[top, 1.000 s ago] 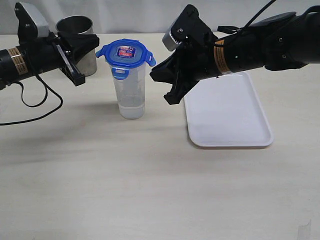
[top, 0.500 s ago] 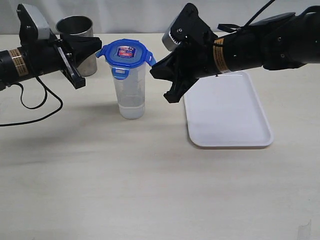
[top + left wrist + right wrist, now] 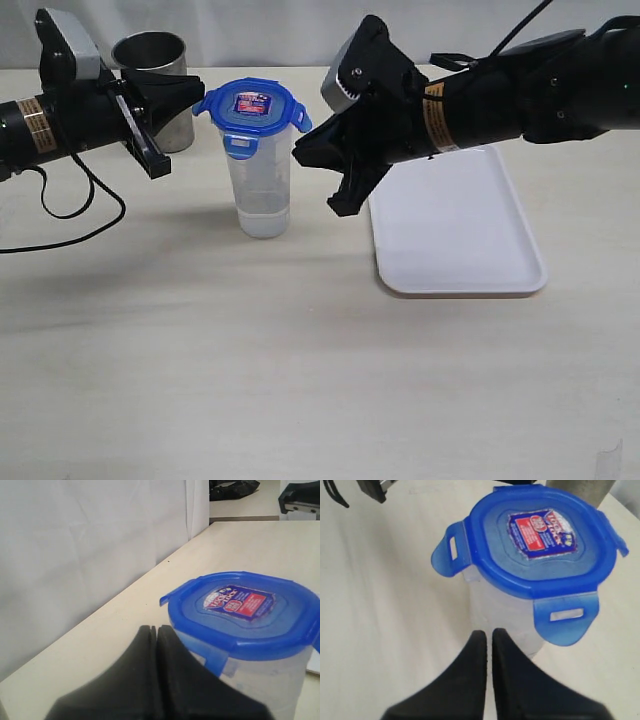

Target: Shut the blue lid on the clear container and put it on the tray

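Observation:
The clear container (image 3: 264,192) stands upright on the table with the blue lid (image 3: 252,108) resting on its rim, flaps sticking out. My left gripper (image 3: 192,88) is shut and empty, its tip close beside the lid's left flap. In the left wrist view the left gripper (image 3: 156,628) sits just short of the lid (image 3: 240,610). My right gripper (image 3: 299,151) is shut and empty too, just right of the container below the lid's right flap. In the right wrist view the right gripper (image 3: 489,632) points at the container wall (image 3: 495,607) under the lid (image 3: 540,540). The white tray (image 3: 455,230) lies to the right.
A steel cup (image 3: 150,55) stands at the back left, behind my left gripper. A black cable (image 3: 70,215) loops on the table under the left arm. My right arm reaches over the tray's far left part.
My right gripper has edged left, closer to the container. The left gripper shifted slightly and then held still. Lid and container have not moved.

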Motion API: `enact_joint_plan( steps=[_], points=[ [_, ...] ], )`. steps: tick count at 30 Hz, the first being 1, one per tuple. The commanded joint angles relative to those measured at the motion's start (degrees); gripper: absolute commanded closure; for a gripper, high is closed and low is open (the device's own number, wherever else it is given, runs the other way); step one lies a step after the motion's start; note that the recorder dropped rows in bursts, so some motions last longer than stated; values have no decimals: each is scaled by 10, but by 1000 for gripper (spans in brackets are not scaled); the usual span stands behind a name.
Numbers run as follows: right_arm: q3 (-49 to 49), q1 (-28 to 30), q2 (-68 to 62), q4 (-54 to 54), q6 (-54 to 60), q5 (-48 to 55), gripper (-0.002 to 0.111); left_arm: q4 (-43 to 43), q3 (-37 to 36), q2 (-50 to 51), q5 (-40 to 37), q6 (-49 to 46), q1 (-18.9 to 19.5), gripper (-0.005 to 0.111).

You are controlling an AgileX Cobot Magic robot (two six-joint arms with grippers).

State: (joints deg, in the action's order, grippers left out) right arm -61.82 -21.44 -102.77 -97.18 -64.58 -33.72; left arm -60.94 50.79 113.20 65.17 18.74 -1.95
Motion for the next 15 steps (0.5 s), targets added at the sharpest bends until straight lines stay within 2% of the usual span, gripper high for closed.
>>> enact_joint_plan(
  steps=[1, 15],
  points=[
    [-1, -1, -4, 47, 35, 9, 104, 2, 4, 1, 5, 6, -1, 107],
    [-1, -1, -4, 50, 40, 45, 104, 0, 4, 1, 15, 6, -1, 107]
  ],
)
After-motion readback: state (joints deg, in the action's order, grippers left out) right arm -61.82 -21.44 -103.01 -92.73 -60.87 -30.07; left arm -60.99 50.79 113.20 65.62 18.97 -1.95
